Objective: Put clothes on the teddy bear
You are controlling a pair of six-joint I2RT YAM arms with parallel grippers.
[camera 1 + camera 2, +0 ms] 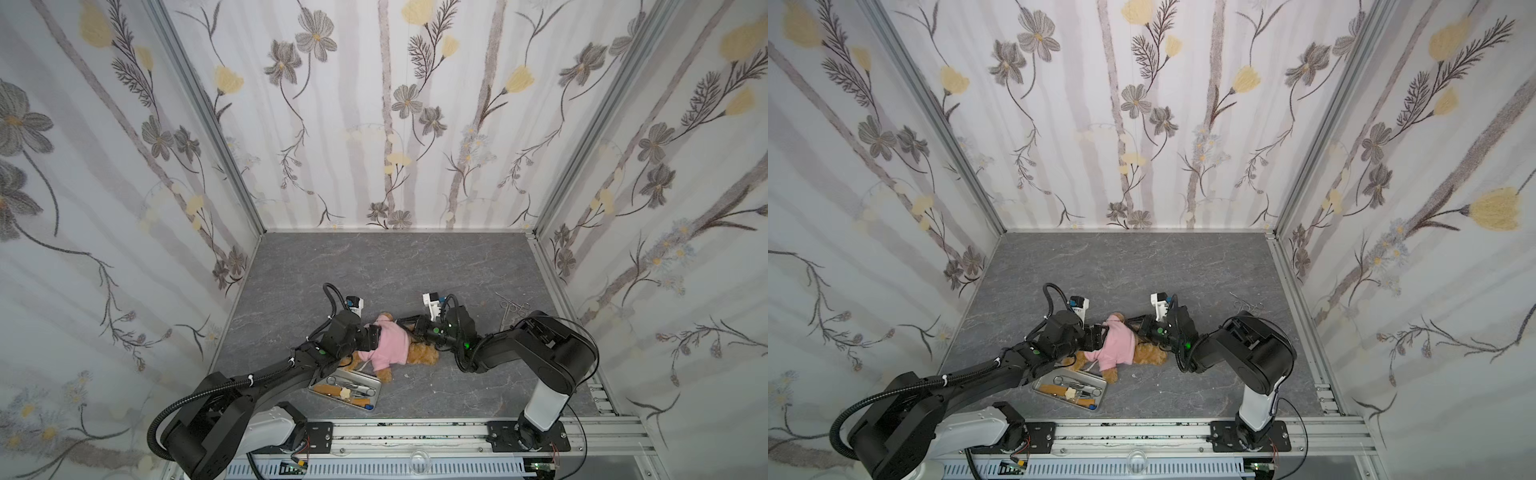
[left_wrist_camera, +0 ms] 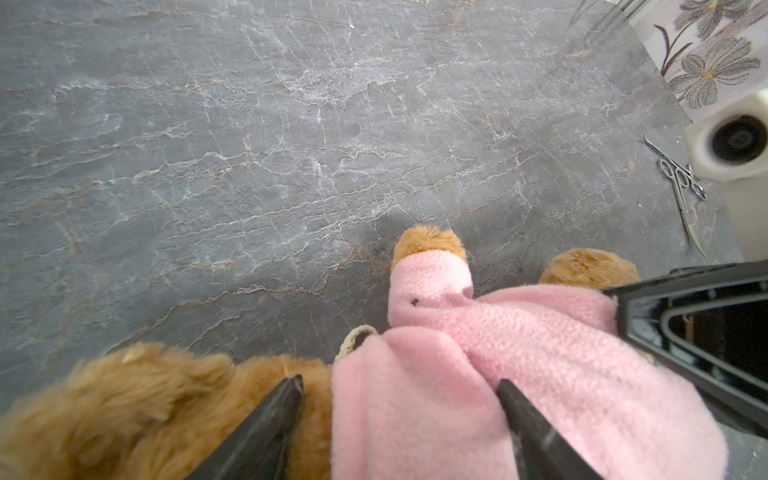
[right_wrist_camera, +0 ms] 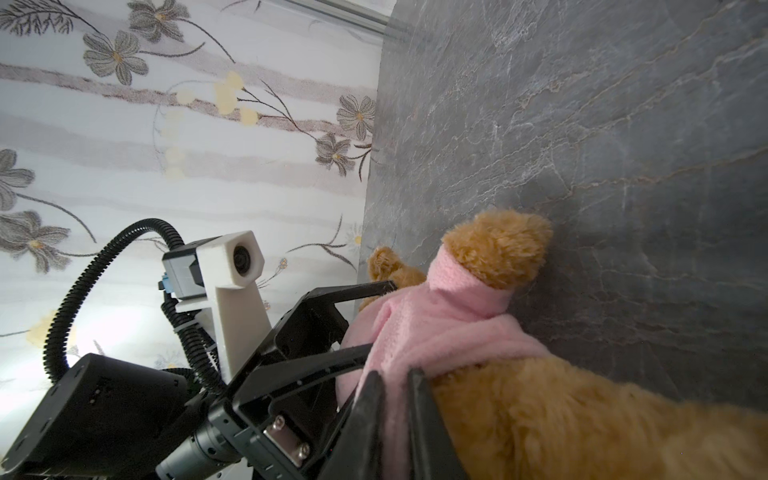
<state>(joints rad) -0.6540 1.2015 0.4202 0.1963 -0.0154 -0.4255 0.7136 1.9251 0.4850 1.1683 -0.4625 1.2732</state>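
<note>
The teddy bear, shaggy and golden-brown, is seen lying on the grey table at lower centre in both top views, torso and both arms covered by a pink shirt. The left gripper is spread wide over fur and fleece. The right gripper is pinched on the pink shirt's edge.

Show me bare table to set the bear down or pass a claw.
Widest bare stretch: the table between the bear and the back wall. A smaller patch: between the bear, the right arm's base and the front rail. Crowded: the left claw and right claw at the bear's shirt, the tray beside it, scissors near the right wall.
</note>
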